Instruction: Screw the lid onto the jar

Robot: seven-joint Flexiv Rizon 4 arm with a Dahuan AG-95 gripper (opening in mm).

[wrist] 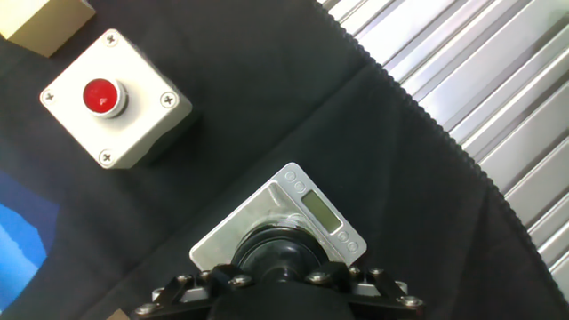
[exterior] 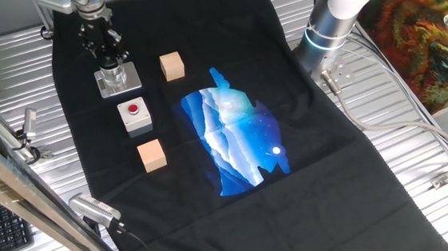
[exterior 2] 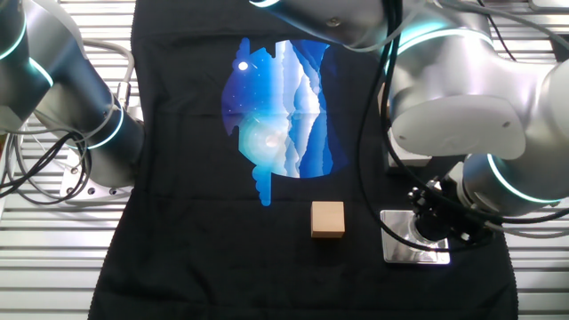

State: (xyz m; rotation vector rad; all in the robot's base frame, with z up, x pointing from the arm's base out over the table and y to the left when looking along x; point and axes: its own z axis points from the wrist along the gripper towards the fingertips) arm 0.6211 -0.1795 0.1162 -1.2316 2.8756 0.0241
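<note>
— Black cloth (exterior: 347, 183) with a blue mountain print covers the ribbed metal counter (exterior: 416, 133), and everything sits on that. See the jar (exterior: 117, 74)? Far corner, on the grey digital scale (exterior: 118, 80), just past the grey button box (exterior: 134, 114).

— With the end effector (exterior: 108, 53) right on top of it?

— Yes. From the hand view the lid (wrist: 283, 253) is a round black cap under the fingers (wrist: 240, 282), sitting over the jar mouth. I'd say the jaws are pinched on the lid, though the contact itself is hidden behind the linkage.

— How would that cap handle?

— My guess is light, stiff plastic, smooth on the rim, so it could slip if the squeeze is weak. Take it across the rim, opposite sides, and keep it level or the thread will cross.

— And the jar?

— Pale, see-through, small. Probably rigid but light; that metal plate is a digital scale, with a display and buttons.

— Anything inside?

— Can't tell; the lid and hand cover it.

— Other things close by?

— Two wooden cubes, one (exterior: 172, 66) beside the jar, one (exterior: 151, 154) nearer us. Both well apart from the hand.
</note>
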